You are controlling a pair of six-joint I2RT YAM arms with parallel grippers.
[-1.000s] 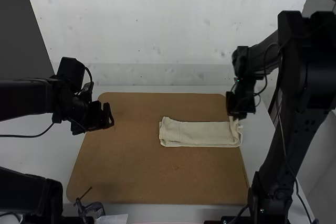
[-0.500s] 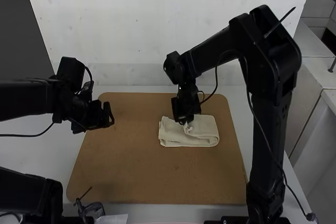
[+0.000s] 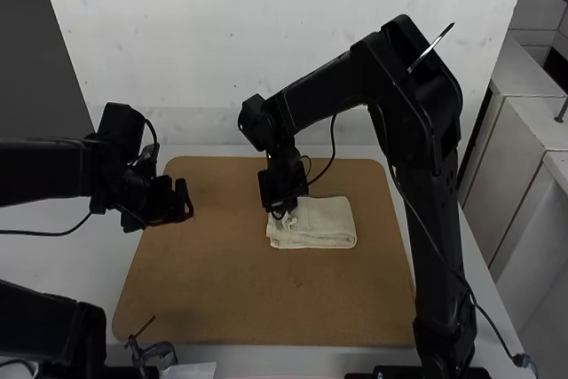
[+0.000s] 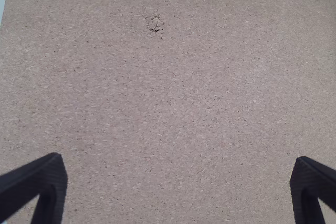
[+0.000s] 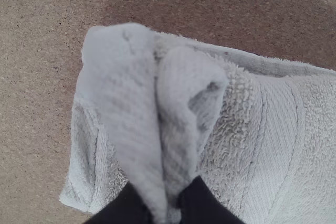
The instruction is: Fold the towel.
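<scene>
Towel (image 3: pixel 327 219) lies on the brown board (image 3: pixel 266 299), folded into a compact rectangle running left to right in the high view; the right gripper (image 3: pixel 281 212) has its fingers closed on a bunched pinch at the left end, with most of the cloth to their right. The left gripper (image 4: pixel 178 162), fingers parted and empty, is well apart, so the nearer right arm probably needs to lay that pinch flat along the end and let go
</scene>
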